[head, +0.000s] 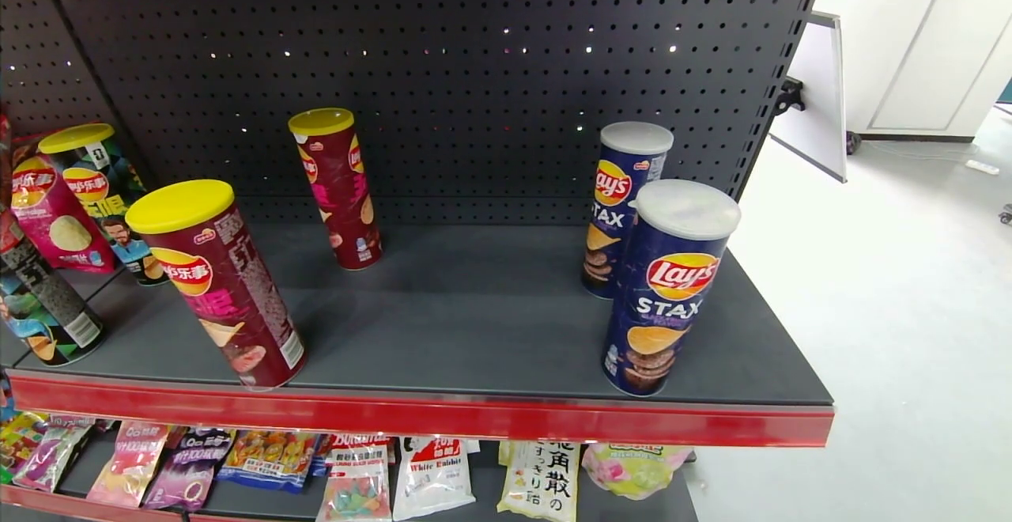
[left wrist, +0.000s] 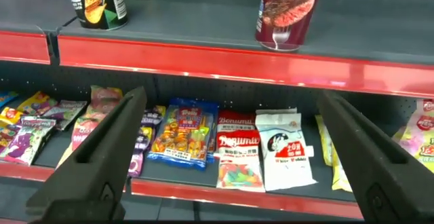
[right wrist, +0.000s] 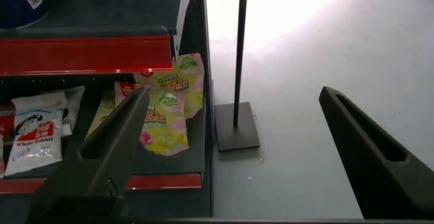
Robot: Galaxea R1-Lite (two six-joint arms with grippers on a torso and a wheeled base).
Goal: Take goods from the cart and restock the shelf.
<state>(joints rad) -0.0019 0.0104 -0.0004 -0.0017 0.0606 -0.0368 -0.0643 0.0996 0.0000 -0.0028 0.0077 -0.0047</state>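
On the dark upper shelf (head: 474,308) stand two maroon chip cans with yellow lids, one at the front left (head: 215,289) and one farther back (head: 337,188). Two blue chip cans stand on the right, one in front (head: 666,289) and one behind (head: 624,209). My left gripper (left wrist: 230,163) is open and holds nothing; it faces the lower shelf's snack bags (left wrist: 183,132), below the front maroon can (left wrist: 285,10). At the shelf's right end my right gripper (right wrist: 234,149) is open with nothing in it, near a yellow-green bag (right wrist: 166,105).
More cans crowd the upper shelf's left end (head: 71,198). A red lip (head: 474,419) runs along the shelf front. Snack bags fill the lower shelf (head: 356,474). A thin post on a square base (right wrist: 236,125) stands on the pale floor (head: 909,332) right of the shelf.
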